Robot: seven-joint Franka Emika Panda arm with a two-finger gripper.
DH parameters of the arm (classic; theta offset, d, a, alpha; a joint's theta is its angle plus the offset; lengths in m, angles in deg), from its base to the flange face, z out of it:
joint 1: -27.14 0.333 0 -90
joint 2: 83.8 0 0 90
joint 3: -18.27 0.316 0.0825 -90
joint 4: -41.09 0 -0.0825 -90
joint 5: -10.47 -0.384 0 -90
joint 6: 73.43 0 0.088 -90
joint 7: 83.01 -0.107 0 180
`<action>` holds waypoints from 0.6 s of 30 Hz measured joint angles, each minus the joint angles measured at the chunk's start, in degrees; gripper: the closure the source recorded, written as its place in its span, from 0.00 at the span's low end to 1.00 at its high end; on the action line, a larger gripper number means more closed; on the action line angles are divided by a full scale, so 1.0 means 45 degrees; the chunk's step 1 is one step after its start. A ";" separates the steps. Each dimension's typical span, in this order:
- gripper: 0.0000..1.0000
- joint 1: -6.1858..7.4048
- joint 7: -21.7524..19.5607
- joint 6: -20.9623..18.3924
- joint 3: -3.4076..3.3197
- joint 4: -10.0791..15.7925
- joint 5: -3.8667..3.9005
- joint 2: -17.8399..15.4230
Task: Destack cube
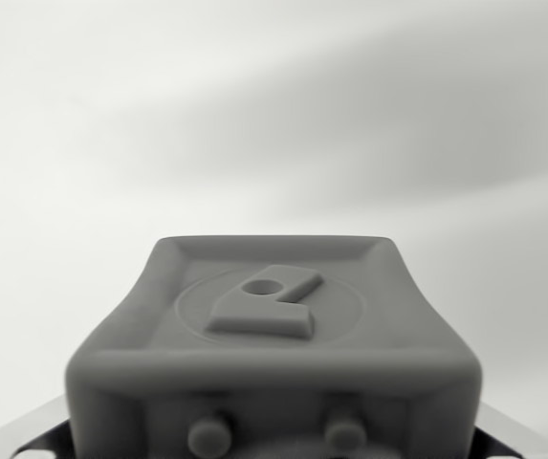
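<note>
Wrist view, b&w: a gray cube [272, 344] fills the lower centre of the frame, very near the camera. Its upper face carries a raised rim around a recessed panel, w/ a circular ring [269, 308] and an embossed figure [266, 304] inside it, shaped like a digit or letter w/ a small hole near its far end. The near face, cut off by the frame's bottom edge, shows two round studs [208, 436], one left and one right. Dark metal parts [39, 438] flank the cube at the bottom left and bottom right corners, likely gripper hardware, but too little shows to tell; fingers not identifiable, so whether they stand apart, together or clamped on the cube can't be told. Beyond the cube, only a blurred pale background [274, 105] w/ soft diagonal gray bands. What lies under the cube is hidden.
</note>
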 joint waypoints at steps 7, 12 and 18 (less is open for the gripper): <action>1.00 0.0263 -0.0609 0.0071 0.0045 -0.0051 0.0007 0.0106; 1.00 0.0281 -0.0644 0.0546 0.0040 -0.0045 0.0007 0.0592; 1.00 0.0281 -0.0645 0.1182 0.0036 -0.0031 0.0007 0.1254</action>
